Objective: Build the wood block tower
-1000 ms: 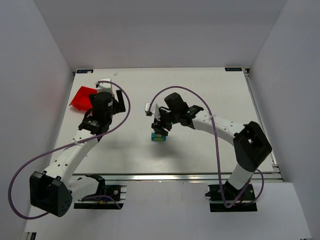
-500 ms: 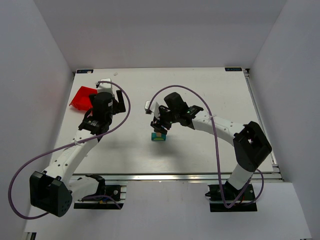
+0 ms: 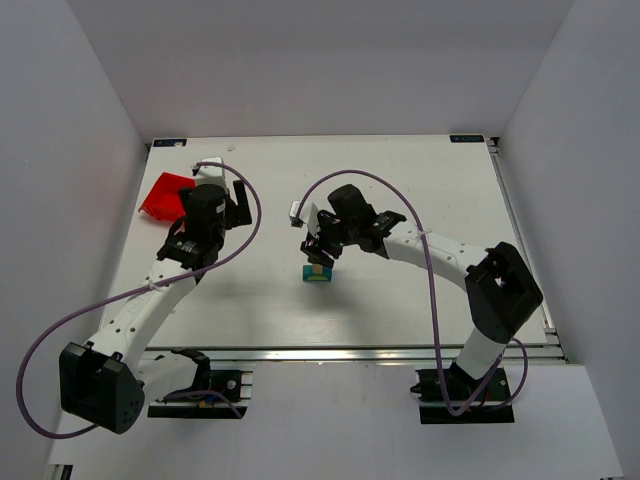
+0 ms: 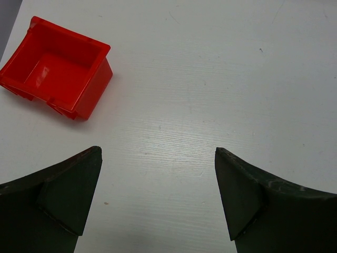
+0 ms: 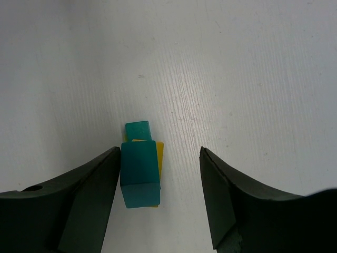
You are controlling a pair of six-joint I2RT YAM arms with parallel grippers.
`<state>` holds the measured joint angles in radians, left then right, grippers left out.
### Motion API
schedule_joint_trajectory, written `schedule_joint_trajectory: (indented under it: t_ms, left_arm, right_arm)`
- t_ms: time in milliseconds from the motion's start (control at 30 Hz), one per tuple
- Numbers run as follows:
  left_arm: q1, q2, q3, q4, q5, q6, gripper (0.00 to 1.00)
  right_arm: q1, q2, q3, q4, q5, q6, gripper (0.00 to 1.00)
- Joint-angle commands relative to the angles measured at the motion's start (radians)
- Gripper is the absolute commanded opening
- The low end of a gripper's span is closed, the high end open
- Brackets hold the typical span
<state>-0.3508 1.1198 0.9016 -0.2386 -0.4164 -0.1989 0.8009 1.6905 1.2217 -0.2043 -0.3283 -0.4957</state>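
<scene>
Centrally on the tabletop (image 3: 380,310) stands the wood block tower (image 5: 140,174) — the right gripper (image 5: 159,158) straddles it with jaws spread, one finger just beside the teal top block, the other well apart. Meanwhile the left gripper (image 4: 158,158) hangs wide open over bare tabletop near a red bin (image 4: 58,74).

white table (image 3: 400,170) carries a red bin (image 3: 163,195) and the wood block tower (image 3: 318,273).
</scene>
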Motion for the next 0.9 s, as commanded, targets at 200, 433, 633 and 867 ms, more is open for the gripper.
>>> schedule_joint_trajectory:
  t_ms: [200,433,633,867]
  left_arm:
    - [-0.004,-0.031,-0.007,0.015,0.013,0.006,0.97]
    - [-0.004,-0.031,-0.006,0.015,0.018,0.006,0.98]
    - [-0.004,-0.040,-0.012,0.018,0.021,0.004,0.98]
    - [-0.005,-0.037,-0.010,0.013,0.024,0.007,0.98]
  right_arm:
    - [0.006,-0.028,0.038,0.042,-0.040,0.023,0.67]
    - [0.004,-0.051,0.035,0.051,-0.045,0.046,0.67]
    - [0.001,-0.084,0.003,0.062,-0.048,0.025,0.76]
    - [0.003,-0.107,-0.034,-0.010,-0.017,-0.064,0.89]
